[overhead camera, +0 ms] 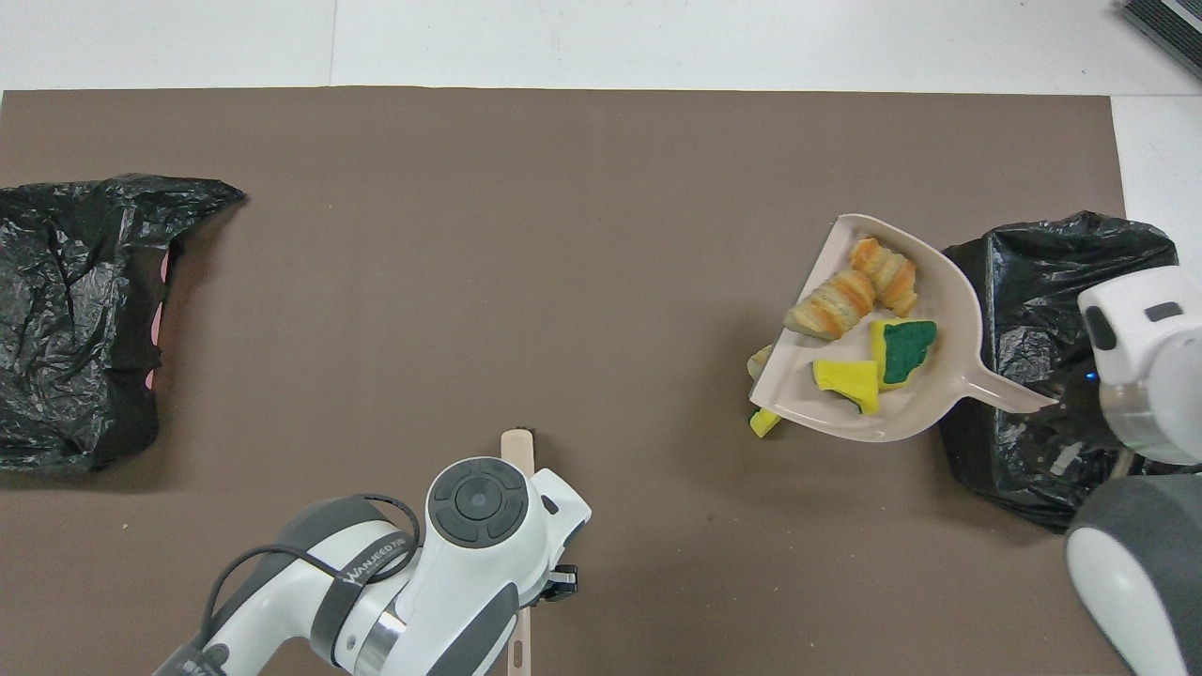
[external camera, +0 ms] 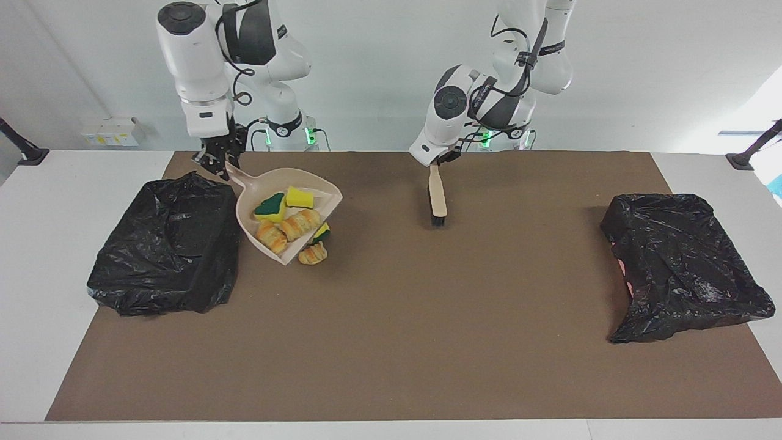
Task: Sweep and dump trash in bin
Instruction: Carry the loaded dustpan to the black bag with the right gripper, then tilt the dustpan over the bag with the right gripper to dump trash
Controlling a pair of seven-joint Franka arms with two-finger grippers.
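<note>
Four trash pieces (external camera: 286, 215) ride in dustpan (external camera: 287, 211), level below right gripper (external camera: 221, 164) clamping its handle, nearing bin (external camera: 165, 244); left gripper (external camera: 437, 164) grips brush (external camera: 437, 197), moving.

The right gripper (external camera: 221, 166) holds the loaded beige dustpan (external camera: 247, 211) aloft beside a black-bagged bin (external camera: 165, 244); the left gripper (external camera: 435, 164) holds a brush (external camera: 437, 195).

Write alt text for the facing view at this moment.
The right gripper holds a loaded beige dustpan by its handle in the air beside a black-bagged bin, two sponge chunks and two bread toys inside. The left gripper holds a brush roughly level, bristles down. More pieces lie on the brown mat under the pan.
</note>
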